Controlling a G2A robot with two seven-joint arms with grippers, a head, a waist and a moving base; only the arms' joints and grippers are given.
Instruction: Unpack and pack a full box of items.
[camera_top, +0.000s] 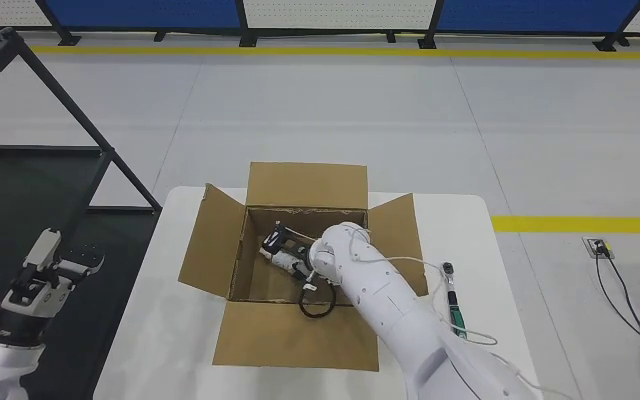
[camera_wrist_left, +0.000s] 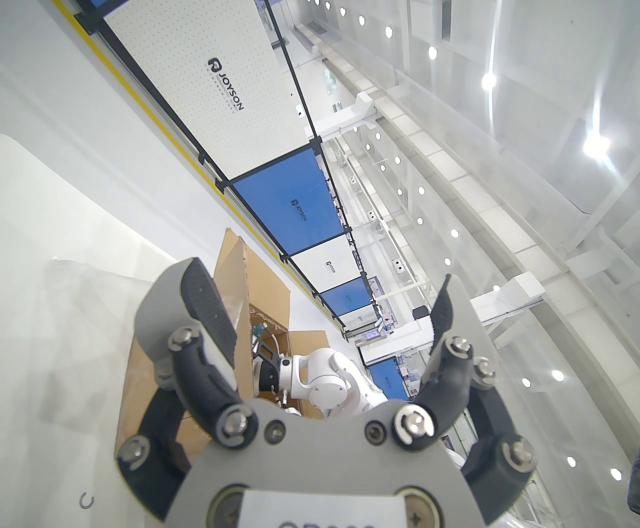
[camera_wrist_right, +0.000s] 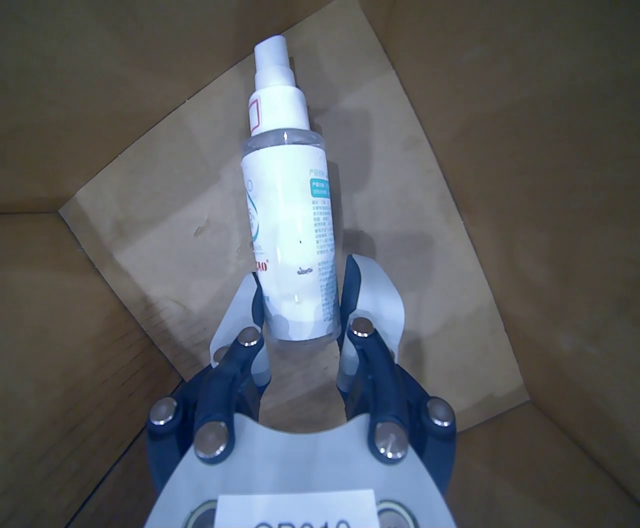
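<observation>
Black-padded and spread wide, the left end effector hangs off the desk's left edge with nothing between its jaws. Its own wrist view has the left end effector tipped up toward the hall ceiling. It seems parked there so the desk is left free for the other arm.

The cardboard box sits in the middle of the desk, nearer the far edge. All four flaps are folded outward, which leaves the opening clear for a straight reach from above.

The right arm reaches down into the box from the near right corner of the desk. The right end effector is narrowed onto the bottom end of a white spray bottle, one jaw pressed on each side of its round body. The bottle points away from the wrist with its nozzle toward the meeting of floor and wall, low over the box floor or lying on it; I cannot tell which. Gripping the base rather than the thin neck gives the jaws the widest, firmest part to hold. Whether the bottle is going in or coming out cannot be judged from this moment.

Close to the desk's right edge, well apart from the box wall, lies a slim green-and-black item, lengthwise along that edge. It is probably one of the box's contents, laid out within the right arm's easy reach.
</observation>
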